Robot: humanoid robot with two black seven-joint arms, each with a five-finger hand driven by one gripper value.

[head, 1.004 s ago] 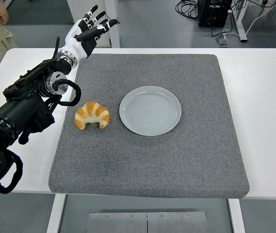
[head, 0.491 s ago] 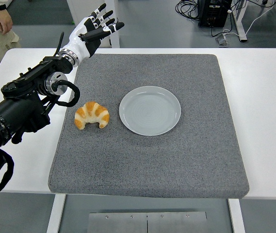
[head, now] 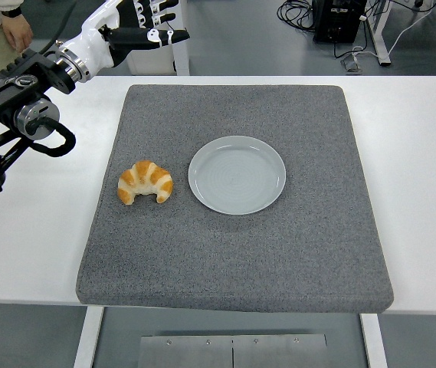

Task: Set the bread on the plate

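A golden croissant [head: 145, 182] lies on the grey mat [head: 279, 253], just left of an empty pale grey plate [head: 237, 174]. The two are apart by a small gap. My left hand [head: 142, 23] is high at the top left, above the mat's far left corner, fingers spread and holding nothing. It is far from the croissant. My right arm is out of view.
A person's hand and sleeve [head: 11, 23] show at the top left corner beyond the white table [head: 417, 153]. Cables and a black box [head: 339, 19] sit on the floor beyond the table's far edge.
My left arm has lifted and drawn back toward the top left, away from the croissant. The hand stays open. The croissant and plate have not moved.
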